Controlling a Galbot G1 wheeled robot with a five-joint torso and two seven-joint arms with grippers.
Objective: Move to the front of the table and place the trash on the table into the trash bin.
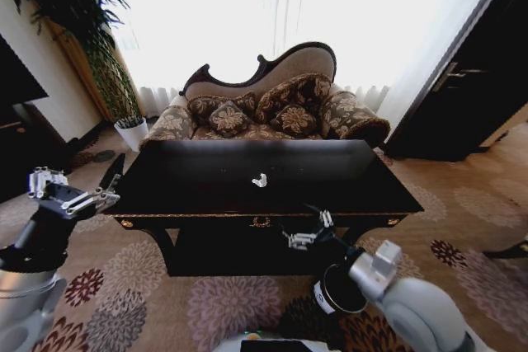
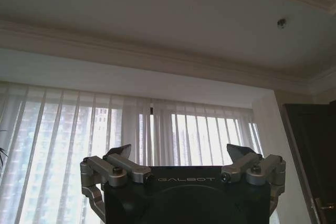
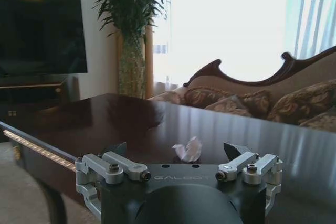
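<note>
The glossy black table (image 1: 190, 172) stands straight ahead, with gold trim along its front edge. One piece of trash, a white crumpled paper scrap (image 1: 260, 180), lies near the table's middle. It also shows as the paper scrap (image 3: 189, 149) on the tabletop (image 3: 105, 124), just beyond my right gripper (image 3: 177, 149), whose fingers are spread open and empty. In the head view my right gripper (image 1: 308, 227) hovers at the table's front edge. The dark trash bin (image 1: 334, 296) sits on the carpet below it, partly hidden by my right arm. My left gripper (image 1: 107, 185) is raised off the table's left end; my left gripper (image 2: 178, 150) is open and points toward the curtains.
A patterned sofa (image 1: 272, 109) stands behind the table. A tall plant (image 1: 78, 14) and a white pot (image 1: 132, 131) are at the back left, and a dark door (image 1: 478, 72) at the right. A television (image 3: 42, 24) hangs beyond the table's left end. Floral carpet surrounds the table.
</note>
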